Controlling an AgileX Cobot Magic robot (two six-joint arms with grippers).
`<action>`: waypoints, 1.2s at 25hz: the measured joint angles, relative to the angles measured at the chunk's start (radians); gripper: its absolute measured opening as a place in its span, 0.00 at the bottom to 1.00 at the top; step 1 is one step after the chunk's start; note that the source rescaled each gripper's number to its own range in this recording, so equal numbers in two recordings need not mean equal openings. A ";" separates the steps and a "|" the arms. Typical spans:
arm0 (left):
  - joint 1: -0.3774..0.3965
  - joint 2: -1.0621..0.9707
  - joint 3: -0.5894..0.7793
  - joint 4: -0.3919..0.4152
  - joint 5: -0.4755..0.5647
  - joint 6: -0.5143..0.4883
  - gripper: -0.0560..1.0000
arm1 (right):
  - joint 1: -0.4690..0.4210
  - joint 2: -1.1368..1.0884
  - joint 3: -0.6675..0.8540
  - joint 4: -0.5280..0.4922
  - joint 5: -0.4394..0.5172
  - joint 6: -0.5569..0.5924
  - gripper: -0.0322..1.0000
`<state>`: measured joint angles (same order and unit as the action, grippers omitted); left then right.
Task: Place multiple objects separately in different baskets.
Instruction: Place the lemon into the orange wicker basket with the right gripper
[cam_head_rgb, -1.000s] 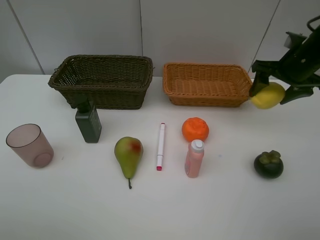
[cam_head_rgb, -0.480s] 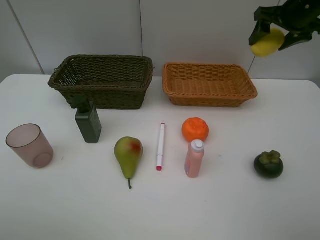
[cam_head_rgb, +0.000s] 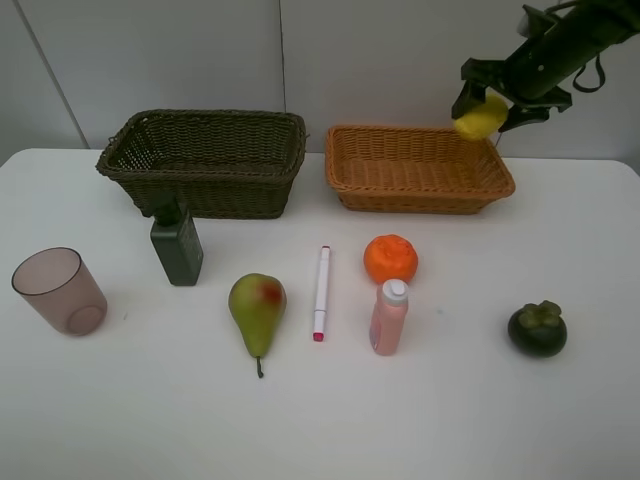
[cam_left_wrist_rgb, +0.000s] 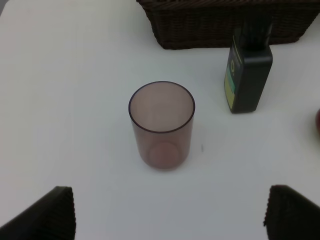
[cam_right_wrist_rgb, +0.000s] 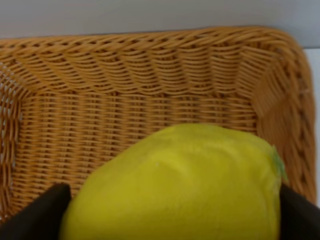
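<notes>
1. My right gripper (cam_head_rgb: 492, 104) is pinching the yellow lemon (cam_head_rgb: 478, 120) from both sides. It holds it up in the air over the right end of the light orange basket (cam_head_rgb: 420, 200).
2. The lemon is not in the basket yet. My right wrist camera looks down past it at the woven floor, and I see nothing lying there.
3. My left gripper (cam_left_wrist_rgb: 169, 215) is spread wide with nothing in it. It hangs over the table (cam_head_rgb: 450, 420) near the mauve cup (cam_left_wrist_rgb: 161, 125). The cup stands upright and nothing touches it.
4. The dark basket (cam_head_rgb: 210, 190) looks empty too, as far as I can see into it.
5. So I think the job has only just begun. Nothing sits in a basket yet.
6. Seven things wait on the table:
   - the cup
   - the dark green bottle (cam_head_rgb: 178, 250), just in front of the dark basket
   - the pear (cam_head_rgb: 257, 308)
   - the marker (cam_head_rgb: 321, 290)
   - the orange (cam_head_rgb: 390, 258)
   - the small pink bottle (cam_head_rgb: 388, 318), right next to the orange
   - the mangosteen (cam_head_rgb: 537, 328), off by itself on the right
7. I think my next step is to bring the lemon lower and let go, so it lands softly. It is round, so it may roll a little inside.
8. After that, every other thing needs a ride to one basket or the other.
</notes>
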<state>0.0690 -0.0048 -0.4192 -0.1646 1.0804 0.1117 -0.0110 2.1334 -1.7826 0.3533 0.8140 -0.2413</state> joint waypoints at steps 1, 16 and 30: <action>0.000 0.000 0.000 0.000 0.000 0.000 1.00 | 0.002 0.015 0.000 0.002 -0.013 -0.002 0.75; 0.000 0.000 0.000 0.000 0.000 0.000 1.00 | 0.017 0.125 -0.001 0.024 -0.091 -0.013 0.75; 0.000 0.000 0.000 0.000 0.000 0.000 1.00 | 0.017 0.125 -0.001 0.025 -0.083 0.002 0.77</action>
<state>0.0690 -0.0048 -0.4192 -0.1646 1.0804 0.1117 0.0060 2.2588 -1.7837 0.3784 0.7313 -0.2394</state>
